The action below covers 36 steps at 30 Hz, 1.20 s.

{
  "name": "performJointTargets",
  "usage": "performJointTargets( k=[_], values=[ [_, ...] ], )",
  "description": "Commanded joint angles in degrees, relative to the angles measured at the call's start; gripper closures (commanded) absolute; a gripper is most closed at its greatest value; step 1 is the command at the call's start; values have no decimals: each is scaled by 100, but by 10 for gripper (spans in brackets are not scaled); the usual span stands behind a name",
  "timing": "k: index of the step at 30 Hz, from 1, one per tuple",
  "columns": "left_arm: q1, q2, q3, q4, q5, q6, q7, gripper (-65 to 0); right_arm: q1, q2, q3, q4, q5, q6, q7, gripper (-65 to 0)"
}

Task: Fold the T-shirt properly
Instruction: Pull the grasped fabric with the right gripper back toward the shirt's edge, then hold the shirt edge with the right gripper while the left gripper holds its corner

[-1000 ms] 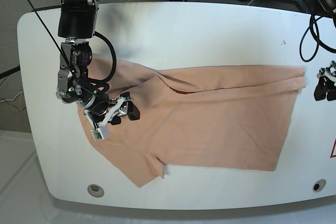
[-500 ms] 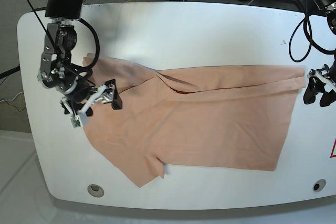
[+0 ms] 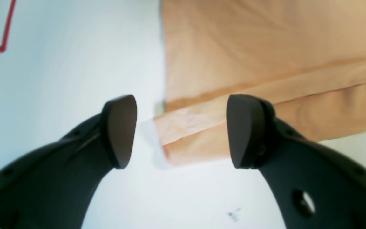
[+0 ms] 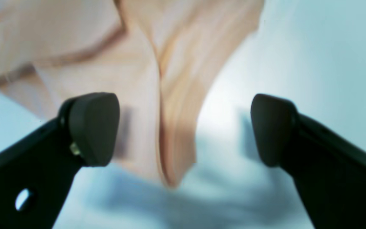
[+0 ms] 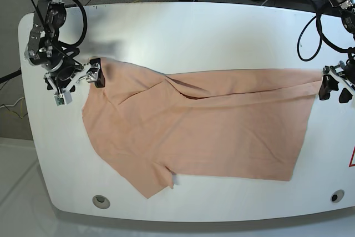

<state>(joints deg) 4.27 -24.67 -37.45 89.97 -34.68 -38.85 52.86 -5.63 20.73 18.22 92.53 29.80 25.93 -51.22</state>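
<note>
A: Where was the T-shirt (image 5: 205,126) at that moment?

B: It lay spread flat on the white tabletop (image 5: 183,31), long side running across the base view, with a fold along its far edge and one sleeve pointing toward the near edge. A small white tag (image 5: 176,180) showed beside that sleeve.

A: And the right end effector (image 5: 80,83)?

B: A second before, it had been low over the shirt's shoulder area, well onto the cloth. By this moment it had drawn back toward the far left corner of the shirt and sat at the cloth's edge. Its jaws stood wide apart with nothing between them; the wrist view showed a bunched, blurred point of fabric below the gap, not gripped.

A: Did the cloth change there?

B: No. The left part, partly hidden under the arm earlier, lay as before, its corner reaching up by the end effector.

A: The left end effector (image 5: 334,87)?

B: It had stayed by the folded far-right corner. Its jaws were parted, straddling that corner in the wrist view, one finger (image 3: 121,130) over bare tabletop, the other (image 3: 245,130) above the cloth, not clamped.
</note>
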Motion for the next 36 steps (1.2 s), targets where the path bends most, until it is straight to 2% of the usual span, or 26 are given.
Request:
performJointTargets(
  k=[1, 7, 10, 21, 25, 29, 31, 33, 34, 36],
  values=[
    [-62, -140, -48, 115, -62, -5, -156, -422, -13, 68, 55, 114, 66, 40, 133, -635],
    [-54, -140, -48, 115, -62, -5, -156, -422, -154, 50, 46, 114, 22, 40, 239, -635],
    [-54, -140, -48, 115, -62, -5, -156, -422, -242, 24, 29, 114, -251, 40, 423, -635],
    [25, -149, -57, 115, -62, -5, -156, -422, -206, -645, 29, 96, -1640, 101, 520, -635],
    [25, -149, -75, 115, -62, -5, -156, -422, -206, -776, 20, 96, -1877, 128, 520, -635],
    [87, -149, -259, 115, -62, -5, -156, -423, -154, -873, 20, 88, -1956, 330, 520, -624],
    [87, -149, -294, 115, -62, -5, -156, -423, -145, -873, 20, 88, -1956, 409, 520, -584],
    [87, -149, -312, 115, -62, -5, -156, -423, -154, -873, 20, 88, -1956, 453, 520, -499],
    [87, -149, -312, 115, -62, -5, -156, -423, -154, -873, 20, 88, -1956, 462, 520, -448],
    [87, -149, -312, 115, -62, -5, -156, -423, -154, -882, 29, 88, -1956, 462, 520, -309]
  ],
)
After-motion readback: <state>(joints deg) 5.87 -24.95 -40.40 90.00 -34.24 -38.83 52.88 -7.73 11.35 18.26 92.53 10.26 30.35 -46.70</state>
